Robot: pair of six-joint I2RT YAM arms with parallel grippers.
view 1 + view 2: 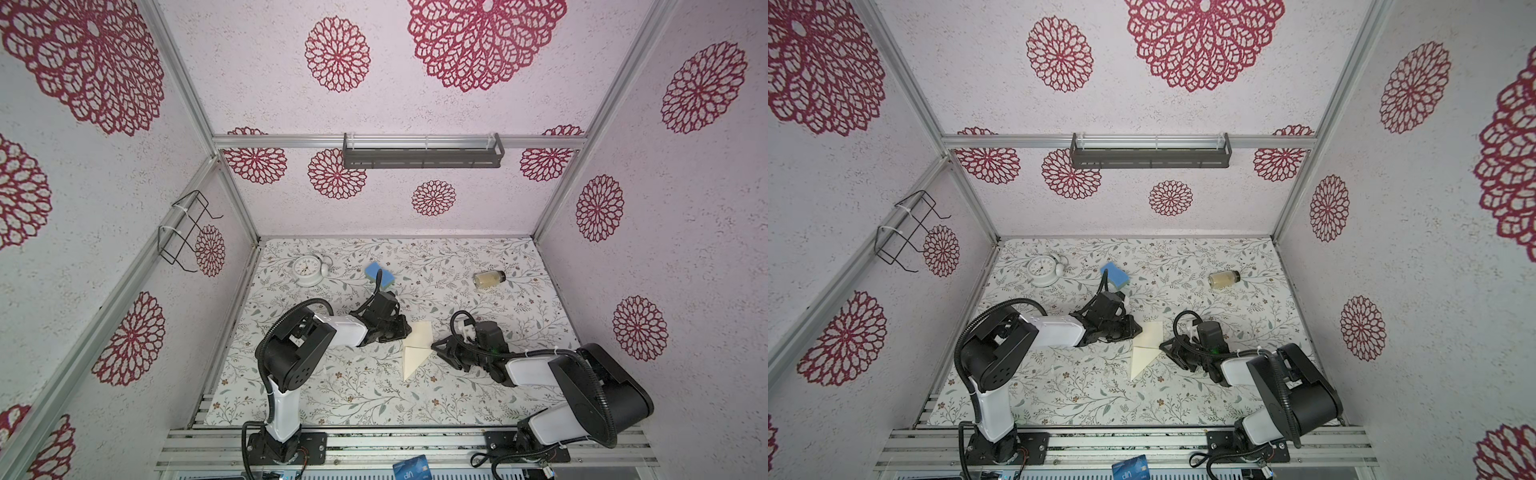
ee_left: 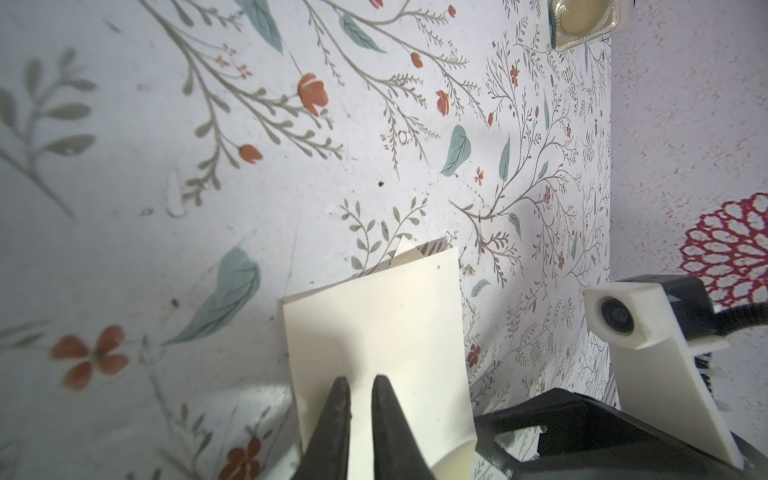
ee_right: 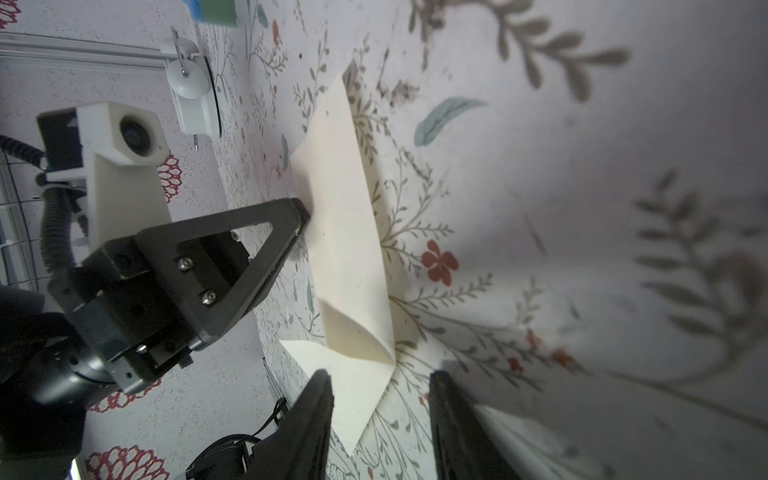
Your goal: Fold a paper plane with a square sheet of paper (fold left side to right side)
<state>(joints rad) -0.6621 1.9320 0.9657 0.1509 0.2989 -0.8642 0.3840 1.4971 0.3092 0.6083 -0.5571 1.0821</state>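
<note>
The cream square sheet of paper (image 1: 417, 348) (image 1: 1145, 348) lies mid-table in both top views, folded into layered flaps, with a point toward the front edge. My left gripper (image 1: 409, 330) (image 1: 1139, 330) sits at its left edge. In the left wrist view its jaws (image 2: 360, 380) stand almost shut over the paper (image 2: 374, 324), with nothing between them. My right gripper (image 1: 434, 347) (image 1: 1162, 345) is open at the paper's right corner. In the right wrist view that corner lies between its jaws (image 3: 379, 374), and the paper's upper flap (image 3: 345, 232) stands raised.
A white alarm clock (image 1: 307, 270) stands at the back left. A blue sponge (image 1: 380, 276) lies behind the left arm, and a small jar (image 1: 489, 279) lies on its side at the back right. A blue card (image 1: 411, 467) rests on the front rail.
</note>
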